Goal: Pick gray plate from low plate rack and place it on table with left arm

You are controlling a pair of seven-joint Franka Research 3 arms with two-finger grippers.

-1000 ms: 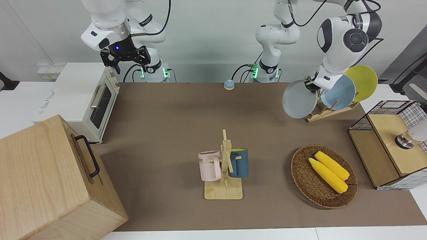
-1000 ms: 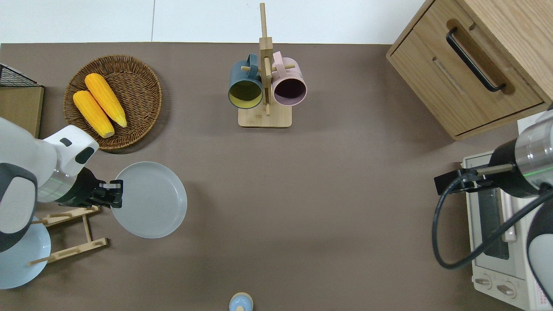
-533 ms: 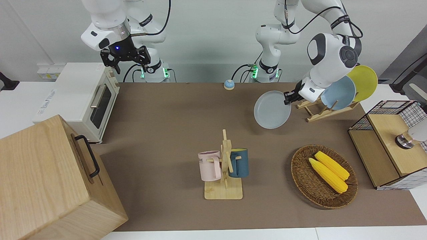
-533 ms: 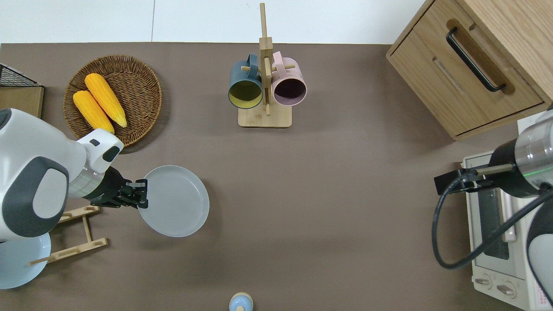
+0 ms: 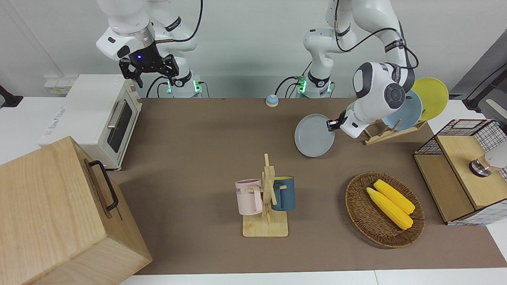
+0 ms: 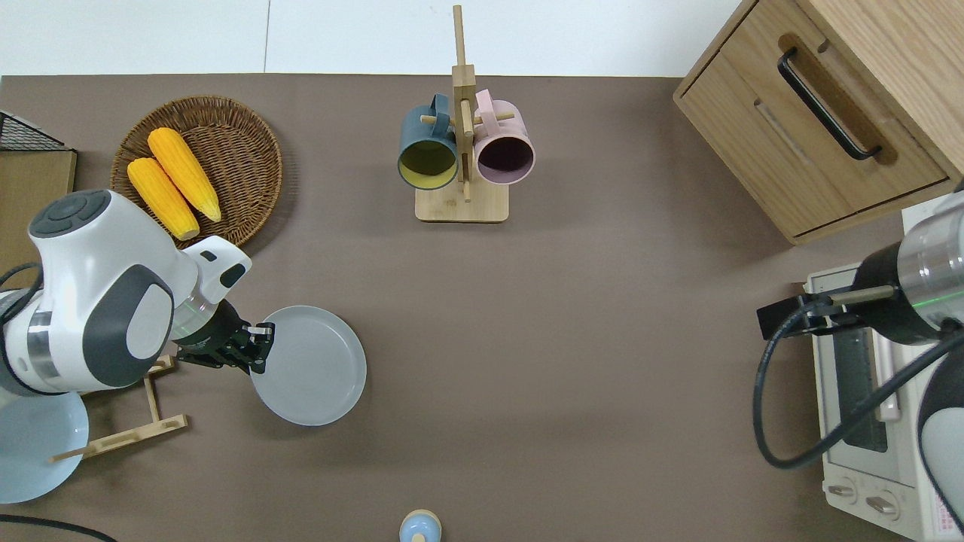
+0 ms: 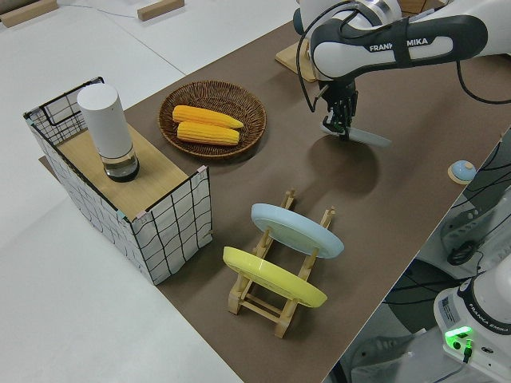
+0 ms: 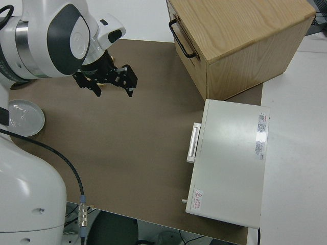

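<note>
My left gripper (image 6: 260,354) is shut on the rim of the gray plate (image 6: 310,366) and holds it steeply tilted, low over the table (image 6: 565,339). I cannot tell whether the plate touches the table. The plate is beside the low plate rack (image 6: 128,425), toward the table's middle. The front view shows the plate (image 5: 314,135), the left gripper (image 5: 331,123) and the rack (image 5: 381,133). The left side view shows the plate (image 7: 369,137) under the gripper (image 7: 342,128). The right arm is parked with its gripper (image 8: 110,87) open.
The rack (image 7: 271,297) holds a light-blue plate (image 7: 295,229) and a yellow plate (image 7: 271,277). A wicker basket (image 6: 233,150) with corn, a mug stand (image 6: 462,203) with two mugs, a small bell (image 6: 419,526), a wire-grid box (image 5: 459,174), a toaster oven (image 5: 99,114) and a wooden cabinet (image 5: 55,213) stand around.
My left gripper carried the gray plate away from the rack toward the table's middle and lowered it close to the table. The right arm has not moved.
</note>
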